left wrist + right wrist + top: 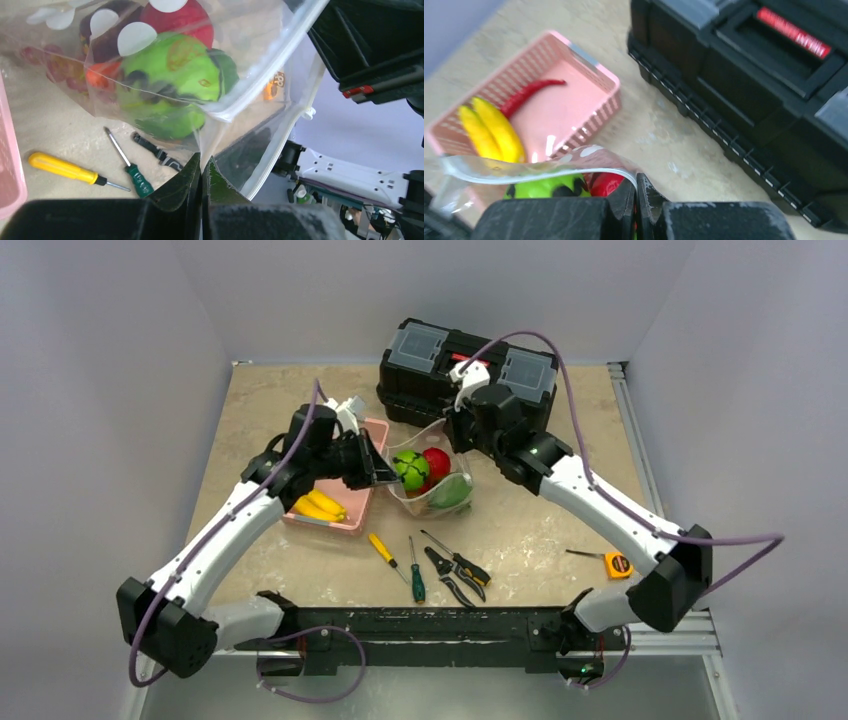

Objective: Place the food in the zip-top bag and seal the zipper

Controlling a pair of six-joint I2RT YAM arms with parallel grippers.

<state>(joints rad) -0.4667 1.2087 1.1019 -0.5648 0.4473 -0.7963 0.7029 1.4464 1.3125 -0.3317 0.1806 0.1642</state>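
Your left gripper (201, 167) has its jaws pressed together, pinching a fold of the clear dotted bag (260, 45) just below its zipper (242, 99). Your right gripper (636, 182) has its jaws closed too, nipping the end of the zipper strip on the bag's other side. The bag is held up between the two, over the bench (540, 530), between the pink basket (591, 70) and the black toolbox (744, 80). Inside it you see a green fruit (175, 70), a red one (182, 20), and orange and dark pieces. Two bananas (491, 132) and a red chilli (531, 90) lie in the basket. The toolbox's red label (794, 31) carries writing, too blurred to read.
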